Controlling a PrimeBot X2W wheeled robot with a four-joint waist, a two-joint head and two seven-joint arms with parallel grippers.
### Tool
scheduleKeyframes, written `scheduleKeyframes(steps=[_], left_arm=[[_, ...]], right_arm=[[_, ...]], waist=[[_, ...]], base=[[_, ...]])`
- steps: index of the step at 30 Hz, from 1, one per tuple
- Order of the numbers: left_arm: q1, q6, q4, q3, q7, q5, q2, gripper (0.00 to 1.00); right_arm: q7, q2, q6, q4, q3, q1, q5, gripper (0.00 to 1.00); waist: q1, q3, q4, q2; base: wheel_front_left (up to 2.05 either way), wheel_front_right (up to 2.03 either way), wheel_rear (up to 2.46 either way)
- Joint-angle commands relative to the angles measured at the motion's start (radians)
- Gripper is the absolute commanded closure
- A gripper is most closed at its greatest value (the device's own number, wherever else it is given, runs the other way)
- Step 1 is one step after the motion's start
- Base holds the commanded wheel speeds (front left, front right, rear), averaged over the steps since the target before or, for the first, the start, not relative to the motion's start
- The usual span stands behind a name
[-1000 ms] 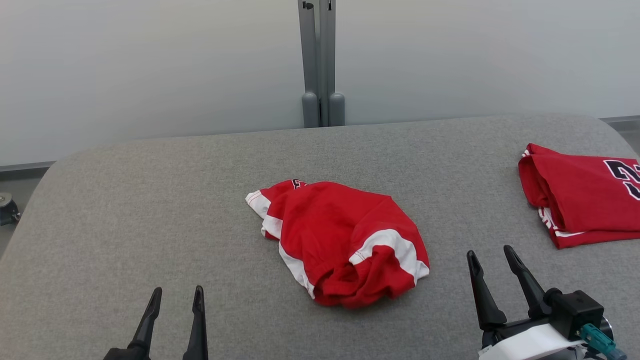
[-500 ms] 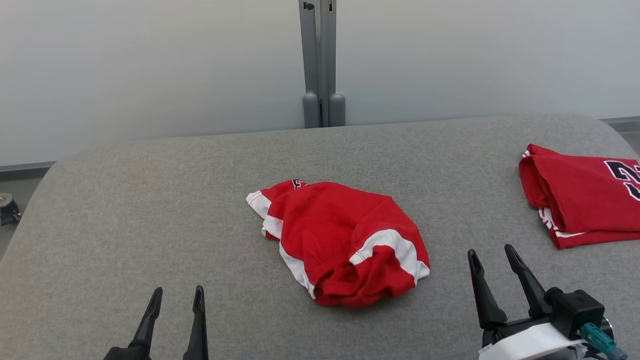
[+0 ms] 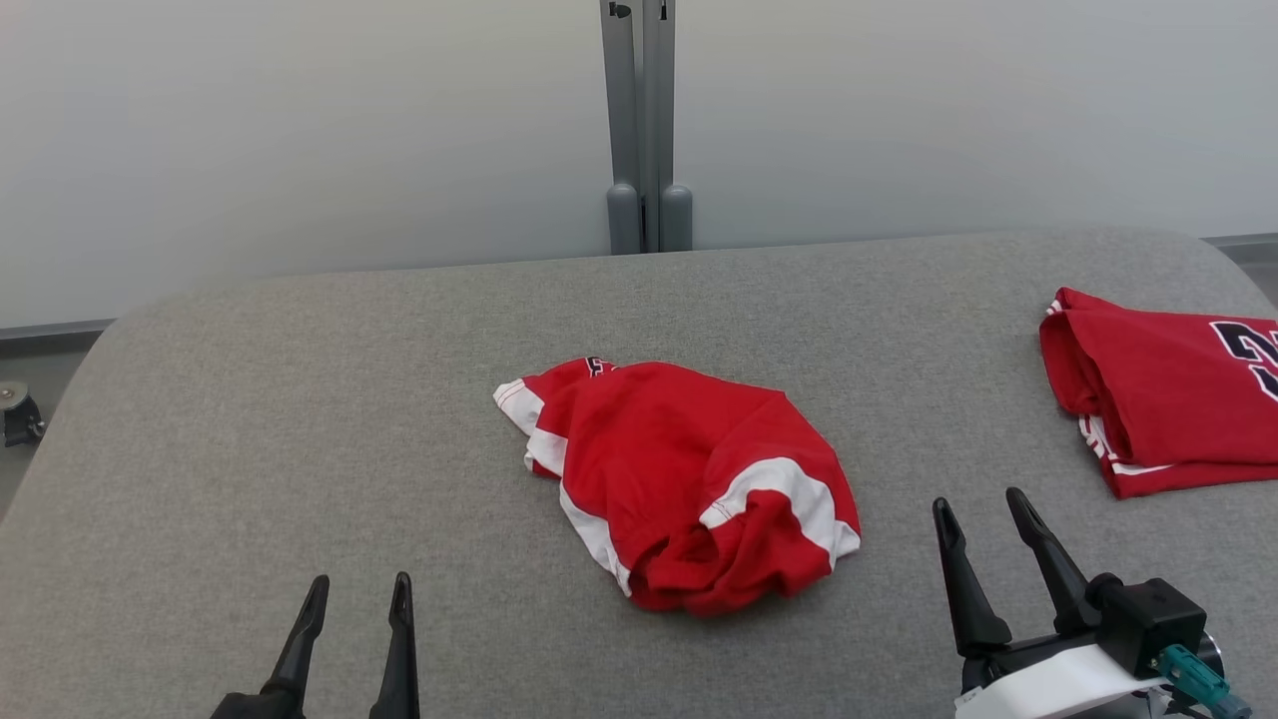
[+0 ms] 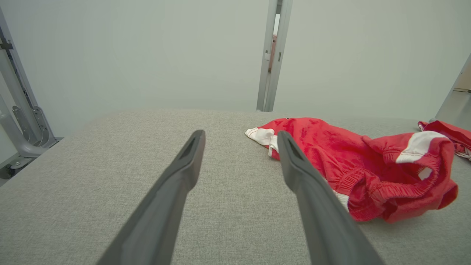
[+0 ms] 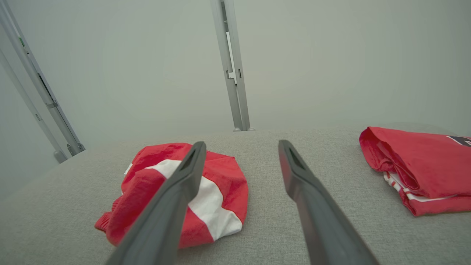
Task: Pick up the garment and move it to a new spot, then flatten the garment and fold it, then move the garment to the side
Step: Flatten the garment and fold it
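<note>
1. Two claws, my left gripper (image 3: 360,581) and right gripper (image 3: 978,501), hang spread and empty over the grey table (image 3: 250,419).
2. The crumpled red garment (image 3: 679,479) lies between them, ahead, touching neither.
3. A folded red shirt (image 3: 1148,399) is cut off at right; its dark print is possibly a numeral.

1. Shorts (image 3: 689,479): bright red, with broad white bands and thin white piping.
2. Folded jersey (image 3: 1168,399): red, white striped trim, a dark numeral outlined in white.
3. Worktop (image 3: 300,419): speckled mid-grey.
4. Left tool (image 3: 360,579) and right tool (image 3: 976,499): black.
5. Post (image 3: 644,120): plain grey.
</note>
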Motion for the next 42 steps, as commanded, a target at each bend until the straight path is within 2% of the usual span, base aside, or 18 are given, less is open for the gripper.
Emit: scheduleKeyframes(steps=[1,11,14,18,22,27,33,37,42], left_arm=[[-0.013,0.005,0.000,0.000,0.000,-0.004,0.000,0.00],[-0.021,0.000,0.009,-0.018,0.000,-0.006,0.000,0.00],[-0.033,-0.005,0.034,-0.056,0.000,-0.178,0.000,0.00],[-0.106,-0.018,0.083,-0.173,0.033,-0.399,0.000,0.00],[-0.191,-0.026,0.083,-0.274,0.105,-0.528,0.002,0.00],[-0.284,-0.030,0.092,-0.364,0.268,-0.677,0.002,0.00],[-0.353,-0.025,0.083,-0.389,0.450,-0.876,0.002,0.00],[-0.382,0.013,0.083,-0.404,0.548,-0.933,0.005,0.00],[-0.407,0.052,0.099,-0.407,0.581,-0.926,0.014,0.00]], right_arm=[[0.000,-0.001,-0.001,0.000,0.001,-0.012,0.000,0.00],[0.000,-0.004,-0.001,0.000,-0.001,-0.016,-0.003,0.00],[0.000,-0.006,-0.001,0.003,0.000,-0.016,-0.008,0.00],[0.000,-0.013,-0.001,0.002,0.004,-0.022,-0.013,0.00],[0.000,-0.020,-0.001,0.000,0.014,-0.036,-0.021,0.00],[0.000,-0.031,-0.001,-0.009,0.020,-0.052,-0.030,0.00],[0.000,-0.033,-0.001,-0.017,0.019,-0.082,-0.039,0.00],[0.000,-0.025,-0.001,-0.018,0.020,-0.099,-0.045,0.00],[0.000,-0.014,-0.001,-0.018,0.027,-0.114,-0.045,0.00]], waist=[[0.0000,0.000,-0.001,0.0000],[0.0000,0.011,-0.001,0.0000],[0.0000,0.020,0.001,0.0000],[0.0000,0.037,0.007,0.0000],[0.0000,0.064,0.006,0.0000],[0.0000,0.112,-0.005,0.0000],[0.0000,0.174,-0.034,0.0000],[0.0000,0.200,-0.054,0.0000],[0.0000,0.223,-0.080,0.0000]], base=[[0.00,0.00,0.00],[0.00,0.00,0.00],[0.00,0.00,0.00],[0.00,0.00,0.00],[0.00,0.00,0.00],[0.00,0.00,0.00],[0.00,0.00,0.00],[0.00,0.00,0.00],[0.00,0.00,0.00]])
